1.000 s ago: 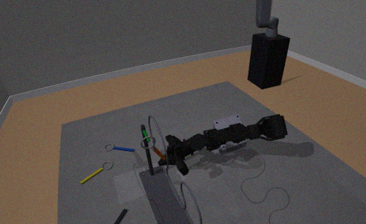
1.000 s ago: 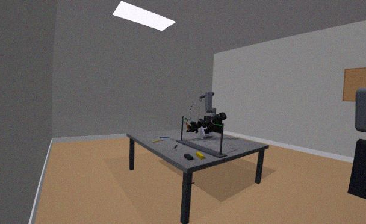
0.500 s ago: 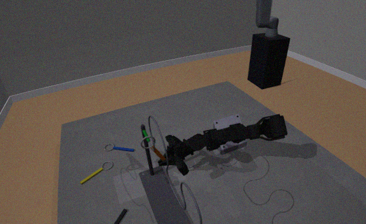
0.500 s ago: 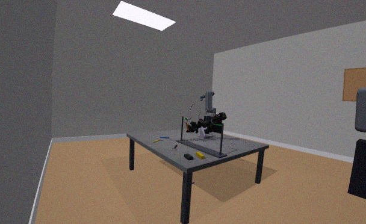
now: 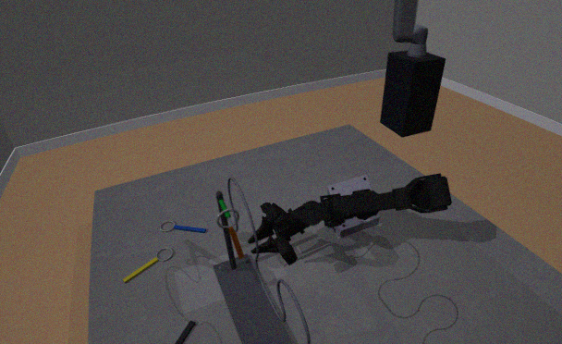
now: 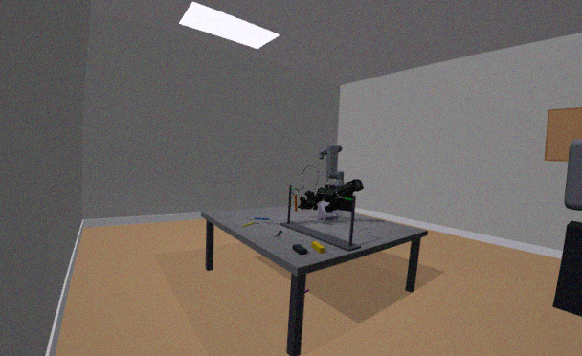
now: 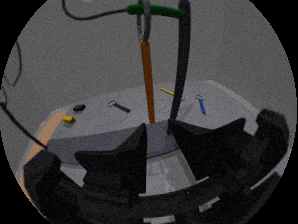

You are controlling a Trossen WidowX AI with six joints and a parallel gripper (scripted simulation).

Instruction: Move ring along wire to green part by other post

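Observation:
The ring [image 7: 147, 25] hangs around the green part [image 5: 223, 207] [image 7: 165, 10] of the wire, beside its post [image 5: 229, 245] [image 6: 289, 206] [image 7: 182, 55]. Its orange handle [image 5: 236, 242] [image 6: 296, 203] [image 7: 148, 82] points down, nearly upright. My gripper [image 5: 251, 246] [image 7: 157, 123] is partly open and empty, drawn back from the handle on the arm's side. In the wrist view the handle's lower end shows beyond the gap between the fingertips. The other green part [image 6: 347, 198] is next to the other post [image 6: 352, 220].
The grey wire [image 7: 97, 15] curves away from the green part and crosses near the fingertips in the top view; the gap there is unclear. A blue-handled ring [image 5: 190, 228] and a yellow-handled ring [image 5: 140, 270] lie on the table. Black [image 6: 300, 249] and yellow [image 6: 318, 247] blocks lie near its edge.

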